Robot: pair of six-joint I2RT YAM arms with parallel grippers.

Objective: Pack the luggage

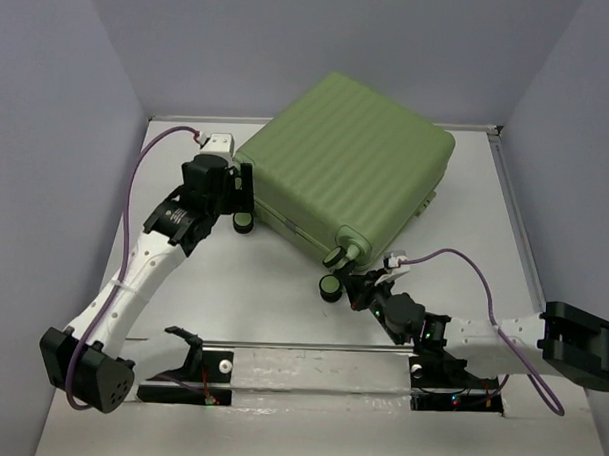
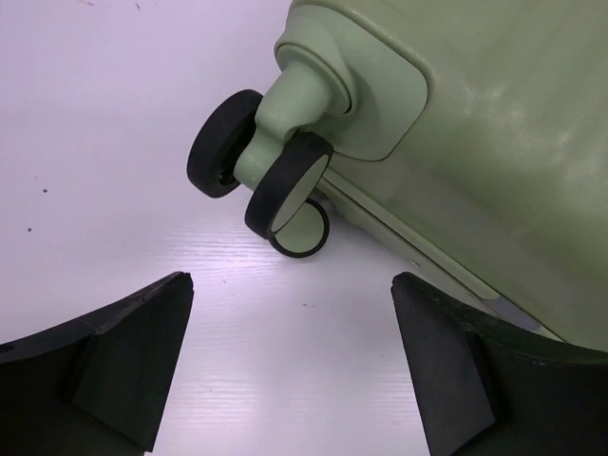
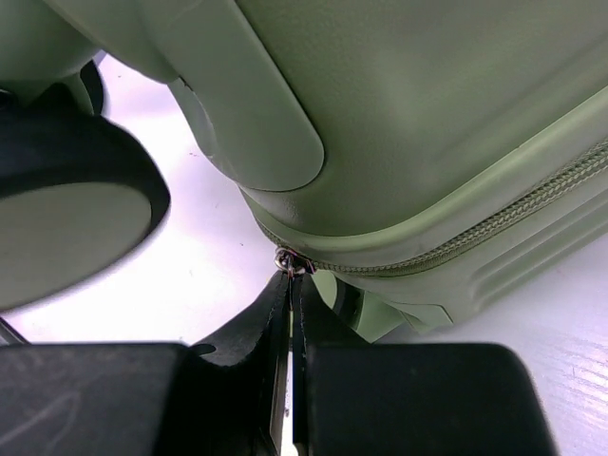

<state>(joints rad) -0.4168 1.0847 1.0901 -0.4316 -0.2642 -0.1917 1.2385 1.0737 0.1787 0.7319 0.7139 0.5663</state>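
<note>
The light-green ribbed luggage [image 1: 349,170] lies flat and closed on the white table. My right gripper [image 1: 359,286] sits at its near corner by the wheels [image 1: 331,286]; in the right wrist view the gripper [image 3: 295,281] is shut on the metal zipper pull [image 3: 290,263] at the end of the zip [image 3: 475,233]. My left gripper [image 1: 242,192] is open and empty beside the suitcase's left corner; its wrist view shows the gripper [image 2: 290,285] in front of a black wheel pair with green hubs [image 2: 285,190]. No lining shows.
Grey walls enclose the table on three sides. A metal rail [image 1: 310,356] runs along the near edge between the arm bases. Purple cables [image 1: 142,167] loop off both arms. Bare white table [image 1: 262,297] lies in front of the suitcase.
</note>
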